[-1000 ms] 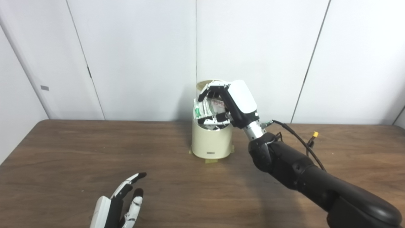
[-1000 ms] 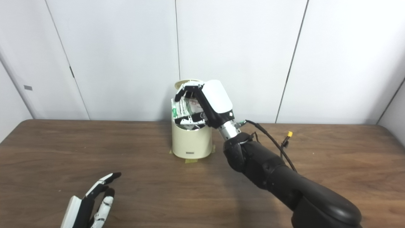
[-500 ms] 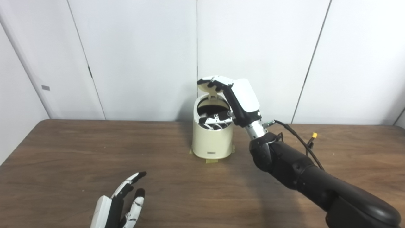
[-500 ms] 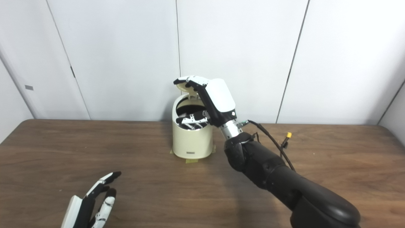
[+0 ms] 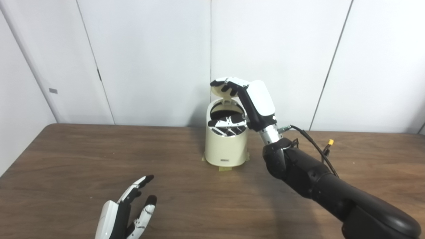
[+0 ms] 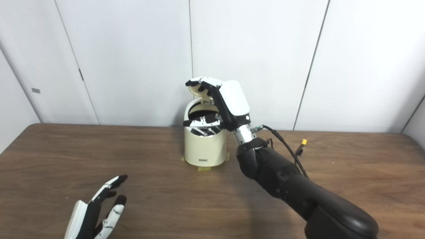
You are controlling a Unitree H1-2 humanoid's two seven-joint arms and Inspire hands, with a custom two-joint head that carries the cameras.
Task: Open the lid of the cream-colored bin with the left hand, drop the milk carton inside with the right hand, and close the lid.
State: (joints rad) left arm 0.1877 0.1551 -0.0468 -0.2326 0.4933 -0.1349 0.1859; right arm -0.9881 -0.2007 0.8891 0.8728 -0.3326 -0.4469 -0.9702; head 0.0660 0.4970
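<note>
Wooden table (image 5: 66,166): bin (image 5: 226,146) lid (image 5: 223,90) up, right hand (image 5: 252,104) slightly open, empty over it (carton unseen); left hand (image 5: 124,212) open, closing remains

Dark wooden table (image 5: 66,156) (grain visible) before white wall panels (image 5: 152,49).

Matt wood-grain table (image 5: 66,159), smooth cream plastic bin (image 5: 225,147), glossy white wall panels (image 5: 149,49)
</note>
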